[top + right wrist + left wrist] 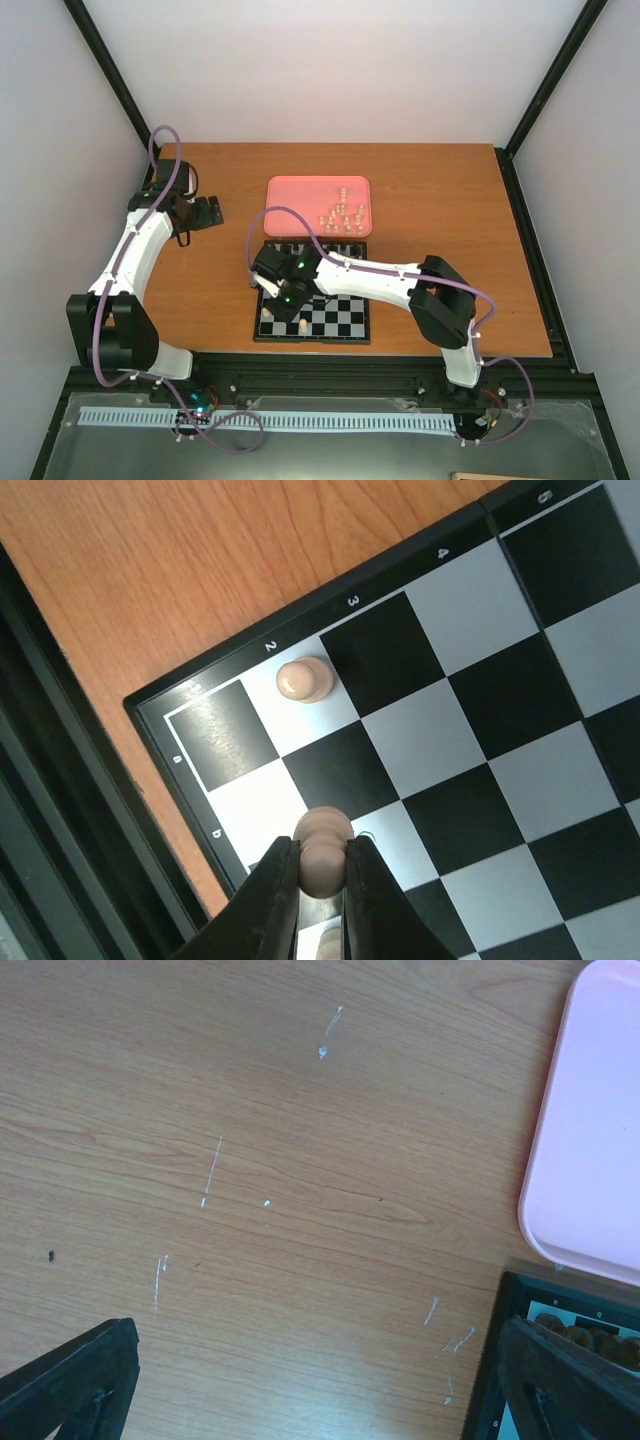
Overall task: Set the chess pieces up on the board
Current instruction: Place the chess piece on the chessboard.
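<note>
The black-and-white board (pixel 345 318) lies at the table's near middle. My right gripper (pixel 322 858) is shut on a cream-white pawn (pixel 324 830), held low over the board's near-left corner (pixel 215 745). Another cream pawn (pixel 303 680) stands on a white edge square just beyond it, and a third piece (pixel 333 946) shows under the fingers. From above, the right gripper (pixel 272 292) hovers over the board's left side, where a cream piece (pixel 302 324) stands. Several cream pieces (pixel 340 218) remain on the pink tray (pixel 295 195). My left gripper (pixel 318 1345) hangs open over bare wood.
Dark brown pieces (pixel 312 248) line the board's far row, also seen as dark brown pieces (pixel 585 1338) in the left wrist view beside the tray's edge (pixel 580 1160). The left gripper (pixel 205 212) sits left of the tray. A black frame rail (pixel 330 372) borders the table's near edge.
</note>
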Controlling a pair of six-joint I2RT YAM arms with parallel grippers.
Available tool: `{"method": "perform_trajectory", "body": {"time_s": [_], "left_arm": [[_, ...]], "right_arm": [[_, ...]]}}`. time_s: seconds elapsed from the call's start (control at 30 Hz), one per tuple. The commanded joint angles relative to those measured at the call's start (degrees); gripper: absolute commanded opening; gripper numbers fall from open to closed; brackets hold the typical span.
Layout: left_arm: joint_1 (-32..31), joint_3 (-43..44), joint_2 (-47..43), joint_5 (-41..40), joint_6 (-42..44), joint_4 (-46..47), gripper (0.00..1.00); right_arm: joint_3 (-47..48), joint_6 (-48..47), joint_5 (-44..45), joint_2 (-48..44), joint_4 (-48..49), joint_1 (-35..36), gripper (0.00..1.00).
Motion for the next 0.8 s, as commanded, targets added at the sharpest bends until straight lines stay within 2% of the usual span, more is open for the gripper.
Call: {"method": "perform_trajectory", "body": {"time_s": [0.0,0.77], "left_arm": [[-0.40,-0.38,-1.30,-0.32,0.26,0.58,1.00],[-0.41,-0.55,-1.51,-0.60,0.44,0.53,1.00]], "right_arm": [[1.06,-1.45,-0.06,2.42,1.14,0.45,0.09],[2.95,-2.44,0.02,6.95,1.48,0.25,0.09]]}}
